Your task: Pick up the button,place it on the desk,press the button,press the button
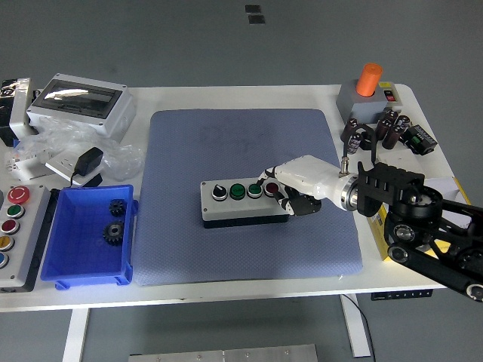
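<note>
I'm seeing a blue bin [69, 260] sitting at the table's left, holding two black gears [115, 219]. Behind it a grey box with a clear lid [81, 104] is lying beside crumpled plastic bags [121, 160]. An orange-topped grey block [364, 94] is standing at the far right.

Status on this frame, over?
Right hand curled, a fingertip at the red button. Button box flat on the mat. Left hand out of view. Nothing in the way.
</note>
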